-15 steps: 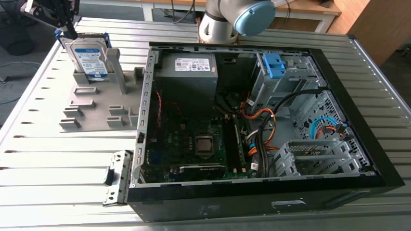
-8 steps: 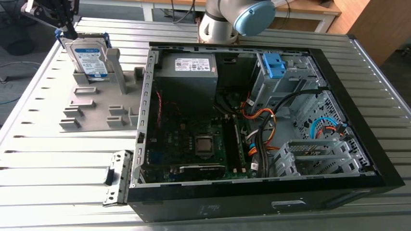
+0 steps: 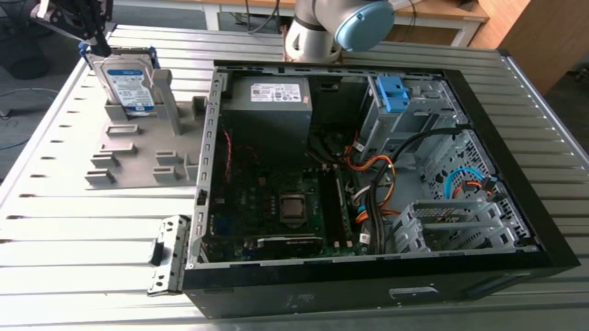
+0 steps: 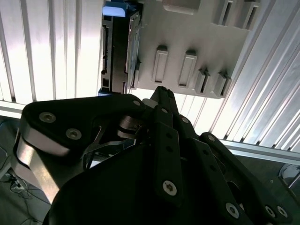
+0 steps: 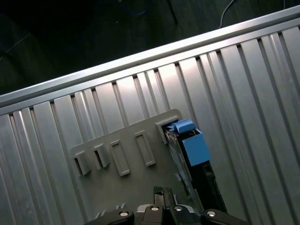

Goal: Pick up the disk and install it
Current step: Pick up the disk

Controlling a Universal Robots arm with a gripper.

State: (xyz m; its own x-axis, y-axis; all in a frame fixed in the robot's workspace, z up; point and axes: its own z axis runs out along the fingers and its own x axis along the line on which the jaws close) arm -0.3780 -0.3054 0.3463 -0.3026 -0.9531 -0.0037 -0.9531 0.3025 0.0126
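No words or numbers can be read here. The disk [image 3: 129,81] has a white and blue label [image 3: 134,91] on its flat side, but the print on it is too small to make out. The disk stands up in a grey holder [image 3: 138,153] near the far corner of the table [image 3: 74,265] on the exterior view's left. Inside the open computer case [image 3: 368,293], the grey box [image 3: 269,114] by the case's far edge has a white sticker [image 3: 276,90] on top. The small dark marks on that sticker are too tiny to read as well
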